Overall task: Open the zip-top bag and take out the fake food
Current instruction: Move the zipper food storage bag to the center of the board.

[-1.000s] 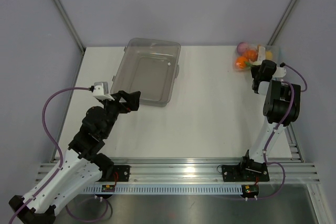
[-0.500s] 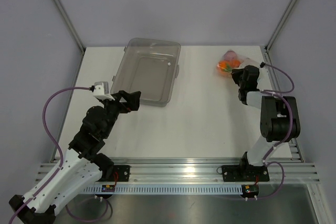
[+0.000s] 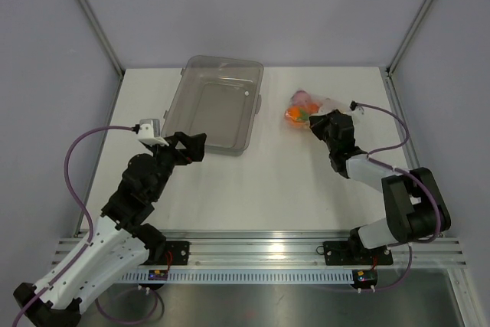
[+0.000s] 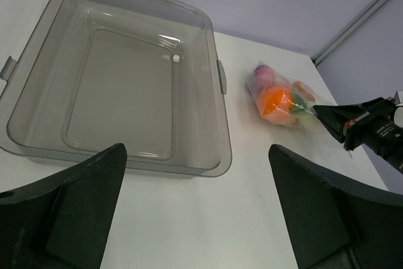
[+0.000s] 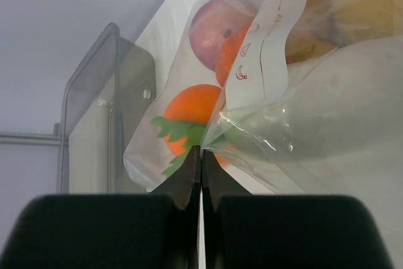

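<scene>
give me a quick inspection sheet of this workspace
surface: white table, no spills seen
job's things: bag lies right of the tray with the food inside; zip state unclear
clutter: grey tray, nothing in it
grippers: right gripper shut on the bag's edge; left gripper open, holding nothing, near the tray
cables: left cable and right cable, purple, looped off the wrists; no snag seen
surroundings: grey walls, metal posts, rail at the near edge
</scene>
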